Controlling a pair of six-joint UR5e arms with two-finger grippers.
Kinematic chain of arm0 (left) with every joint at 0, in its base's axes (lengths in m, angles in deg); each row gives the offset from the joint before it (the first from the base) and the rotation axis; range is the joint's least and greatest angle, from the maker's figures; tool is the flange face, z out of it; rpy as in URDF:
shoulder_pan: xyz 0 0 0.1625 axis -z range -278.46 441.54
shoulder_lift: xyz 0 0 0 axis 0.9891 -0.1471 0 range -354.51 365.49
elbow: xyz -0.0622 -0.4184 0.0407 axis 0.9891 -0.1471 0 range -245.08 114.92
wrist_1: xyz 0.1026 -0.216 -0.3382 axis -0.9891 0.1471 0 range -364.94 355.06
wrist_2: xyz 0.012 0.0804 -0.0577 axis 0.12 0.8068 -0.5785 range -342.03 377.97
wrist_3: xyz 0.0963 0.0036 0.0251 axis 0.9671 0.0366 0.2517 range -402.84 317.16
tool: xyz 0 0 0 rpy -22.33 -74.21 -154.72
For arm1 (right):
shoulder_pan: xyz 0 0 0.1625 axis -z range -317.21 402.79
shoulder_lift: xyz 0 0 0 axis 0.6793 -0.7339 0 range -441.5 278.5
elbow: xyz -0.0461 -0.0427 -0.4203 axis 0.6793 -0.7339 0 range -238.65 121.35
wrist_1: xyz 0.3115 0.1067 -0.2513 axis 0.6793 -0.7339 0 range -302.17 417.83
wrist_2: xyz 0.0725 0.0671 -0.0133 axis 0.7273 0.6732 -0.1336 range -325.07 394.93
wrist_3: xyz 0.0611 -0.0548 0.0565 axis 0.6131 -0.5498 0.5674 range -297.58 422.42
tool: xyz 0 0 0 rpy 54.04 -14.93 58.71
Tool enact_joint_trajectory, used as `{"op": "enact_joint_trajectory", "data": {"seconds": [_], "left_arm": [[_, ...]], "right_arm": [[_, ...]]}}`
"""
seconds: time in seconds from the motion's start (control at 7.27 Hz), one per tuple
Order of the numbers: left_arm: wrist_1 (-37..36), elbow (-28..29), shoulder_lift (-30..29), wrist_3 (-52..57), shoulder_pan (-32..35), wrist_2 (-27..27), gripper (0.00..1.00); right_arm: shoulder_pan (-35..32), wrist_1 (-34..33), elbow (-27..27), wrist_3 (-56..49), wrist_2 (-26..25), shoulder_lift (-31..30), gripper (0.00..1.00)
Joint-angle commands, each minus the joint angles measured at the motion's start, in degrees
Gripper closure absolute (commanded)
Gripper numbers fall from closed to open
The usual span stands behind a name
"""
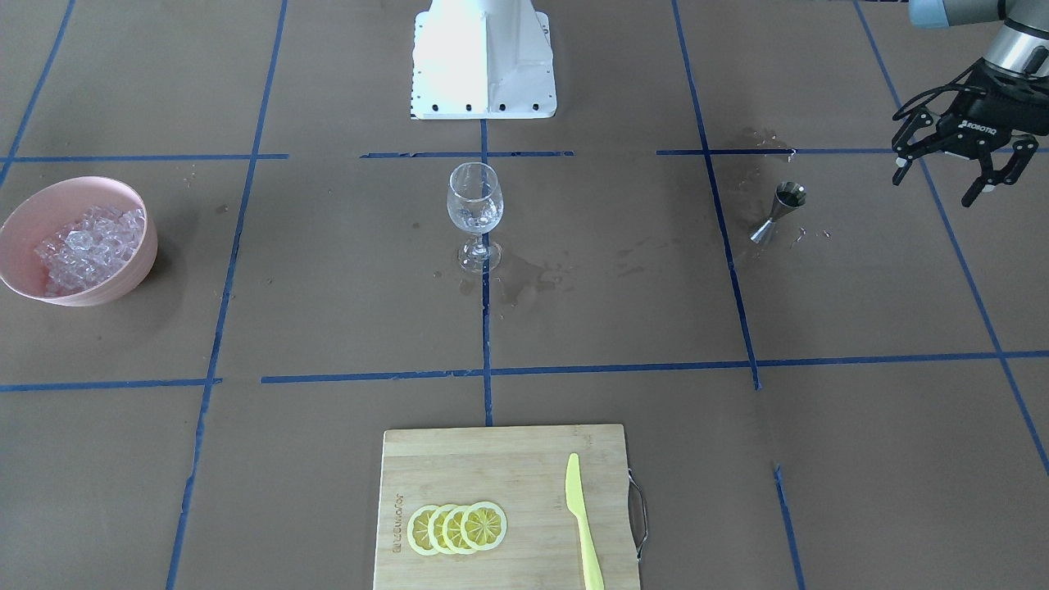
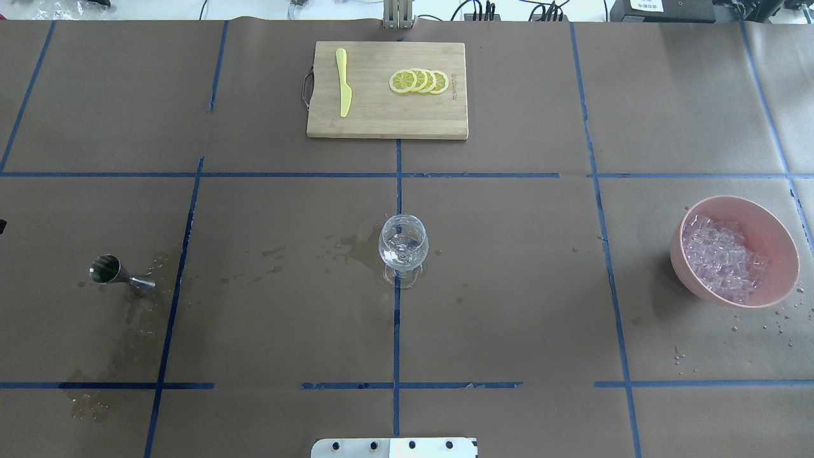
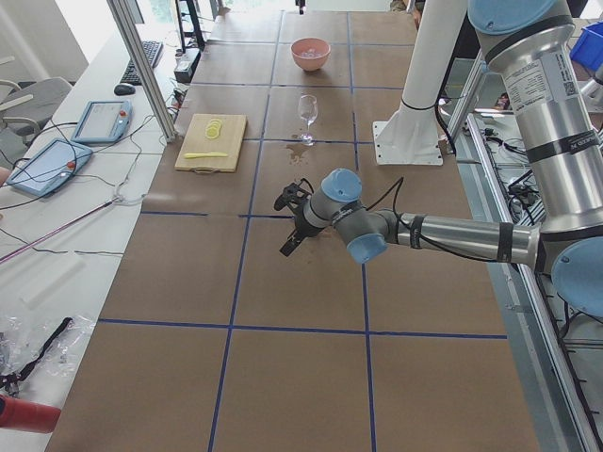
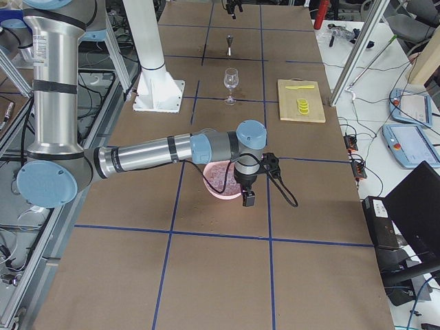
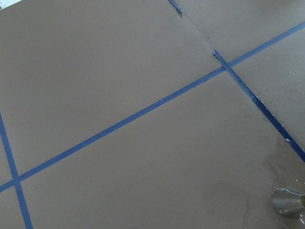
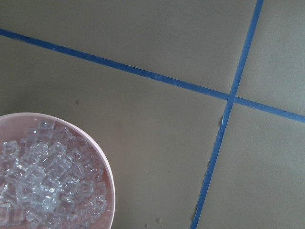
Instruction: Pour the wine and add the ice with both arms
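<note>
A clear wine glass [image 1: 474, 215] stands upright at the table's middle and also shows in the overhead view [image 2: 403, 248]. A steel jigger [image 1: 778, 211] stands beside a wet patch. My left gripper [image 1: 938, 184] hangs open and empty above the table, apart from the jigger on its inner side. The ice [image 2: 718, 257] fills a pink bowl [image 2: 772, 238]. My right gripper [image 4: 247, 196] hovers at the bowl's edge, empty, but I cannot tell whether it is open or closed. The right wrist view shows the ice [image 6: 47, 186] at lower left.
A wooden cutting board [image 2: 381, 121] with lemon slices [image 2: 420, 81] and a yellow knife [image 2: 343, 83] lies at the middle of the side opposite the robot's base. Wet spill marks [image 2: 343, 245] lie beside the glass. The robot's white base [image 1: 483, 57] stands behind the glass.
</note>
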Motion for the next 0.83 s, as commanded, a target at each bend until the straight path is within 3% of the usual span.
{"op": "enact_joint_trajectory", "data": {"seconds": [0.0, 0.55, 0.69], "left_arm": [[1.2, -1.2, 2.5, -7.0, -7.3, 8.3, 0.00], [9.0, -1.7, 8.2, -23.2, -19.8, 14.9, 0.01], [10.0, -1.7, 8.8, -28.0, -25.4, 19.6, 0.01]], "right_arm": [[0.0, 0.0, 0.0, 0.1, 1.3, 0.0, 0.00], [0.0, 0.0, 0.4, 0.0, 1.4, 0.0, 0.00], [0.0, 0.1, 0.5, 0.0, 1.4, 0.0, 0.00]]}}
